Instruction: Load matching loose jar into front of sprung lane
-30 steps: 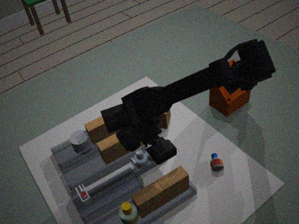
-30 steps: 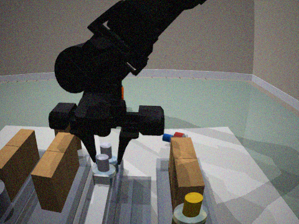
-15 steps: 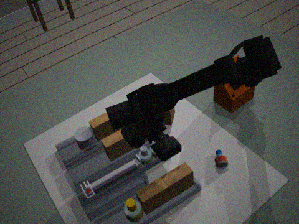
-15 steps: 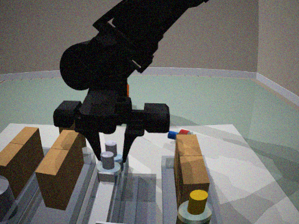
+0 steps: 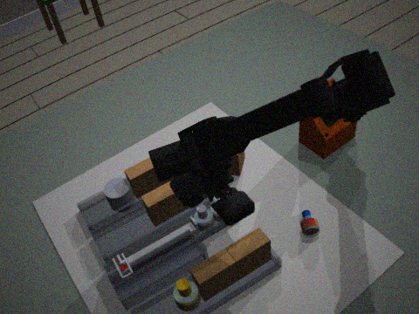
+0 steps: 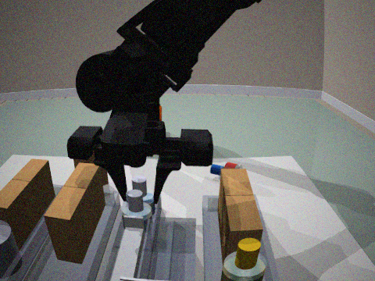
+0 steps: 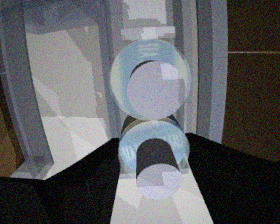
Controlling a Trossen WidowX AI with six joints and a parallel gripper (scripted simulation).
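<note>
The old jar [image 5: 202, 216] [image 6: 135, 203] [image 7: 156, 92], with pale blue glass and a grey cap, stands upright in the sprung lane, against the white pusher plate [image 6: 133, 222] [image 7: 147, 33]. My gripper [image 6: 141, 202] [image 7: 152, 142] is shut on the matching grey-capped jar [image 6: 139, 186] [image 7: 159, 181]. That jar is in line in front of the old one, looks upright, and touches it or nearly so. In the top view it is mostly hidden by the fingers. Its base and the low front stop are hidden, so I cannot tell whether it stands on the lane floor.
Wooden blocks [image 5: 163, 203] [image 6: 76, 215] stand beside the lane; another wooden row [image 5: 231, 262] [image 6: 240, 208] stands across from it. A yellow-capped jar [image 5: 186, 295] [image 6: 246, 258] and a grey can [image 5: 116, 193] stand in the outer lanes. A blue-capped red jar [image 5: 309, 224] lies on the white table [image 5: 279, 188].
</note>
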